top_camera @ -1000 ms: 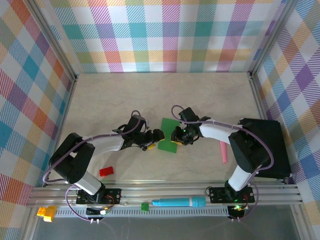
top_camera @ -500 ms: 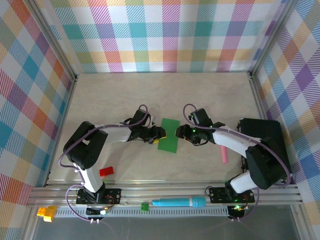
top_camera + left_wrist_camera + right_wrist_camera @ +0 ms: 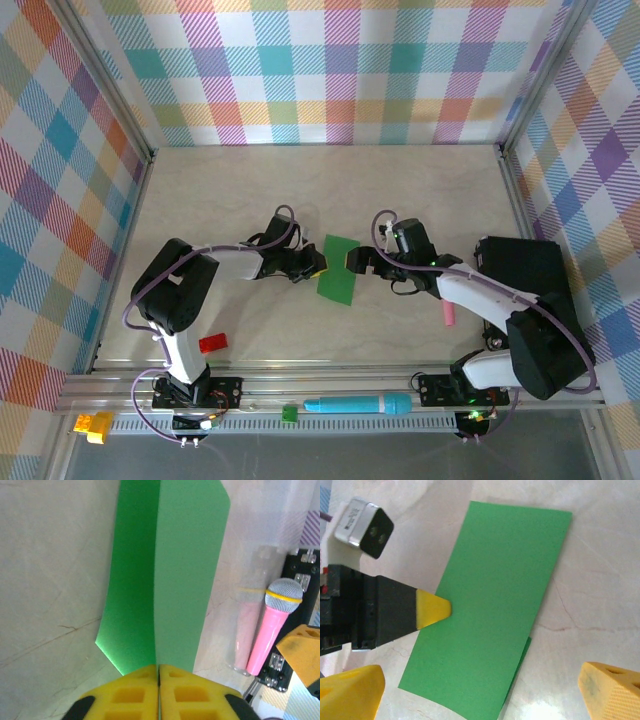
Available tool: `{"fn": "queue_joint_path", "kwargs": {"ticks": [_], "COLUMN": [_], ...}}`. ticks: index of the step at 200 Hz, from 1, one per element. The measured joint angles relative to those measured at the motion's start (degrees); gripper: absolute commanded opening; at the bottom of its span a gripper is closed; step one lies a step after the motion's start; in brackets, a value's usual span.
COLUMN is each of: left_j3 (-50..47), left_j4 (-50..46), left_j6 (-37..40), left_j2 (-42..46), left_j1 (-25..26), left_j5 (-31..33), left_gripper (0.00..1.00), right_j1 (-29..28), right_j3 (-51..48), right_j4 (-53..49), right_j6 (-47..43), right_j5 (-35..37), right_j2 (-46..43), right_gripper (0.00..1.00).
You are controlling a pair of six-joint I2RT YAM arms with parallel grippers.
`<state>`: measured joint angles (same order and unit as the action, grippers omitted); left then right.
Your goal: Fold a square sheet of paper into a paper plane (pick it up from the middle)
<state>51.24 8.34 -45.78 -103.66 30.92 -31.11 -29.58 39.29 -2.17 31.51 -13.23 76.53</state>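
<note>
Top external: the folded square sheet of paper (image 3: 337, 272) is lying on the tabletop (image 3: 230, 190) with its left edge raised, between the left tool (image 3: 316, 265) and the right tool (image 3: 356, 260).

Left wrist: the left tool is sitting closed, tips on the sheet's edge; I cannot tell if it is pinching.

Right wrist: the right tool is standing wide open. One lower layer is peeking out.

Risk, judged: a dragging left tip could be skewing the layers and spoiling the crease.
</note>
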Motion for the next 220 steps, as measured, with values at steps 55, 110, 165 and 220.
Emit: {"fn": "queue_joint_path", "kwargs": {"ticks": [55,110,165,220], "left_j3": [-2.5,-4.2,-2.7,-1.5], "left_j4": [2.7,2.3,-0.8,-2.7], "left_j6": [-5.2,-11.4,-14.9,-16.2], "left_j2": [1.4,4.0,4.2,4.2], "left_j1": [0.0,0.0,0.1,0.1], "left_j5": [5.4,9.8,10.8,10.7], "left_gripper": [0.00,0.00,0.00,0.00], "right_j1": [-0.2,-4.9,-10.7,-11.4], "right_j3": [-0.3,-2.5,-2.4,-2.4], "right_j4": [4.6,11.6,15.7,22.0], "right_j6": [-10.3,-22.2,-33.6,-41.6], "right_j5": [0.1,-1.2,-2.4,-5.9], "right_j2": [0.0,3.0,10.4,14.2], "right_gripper": [0.99,0.84,0.61,0.66]}}
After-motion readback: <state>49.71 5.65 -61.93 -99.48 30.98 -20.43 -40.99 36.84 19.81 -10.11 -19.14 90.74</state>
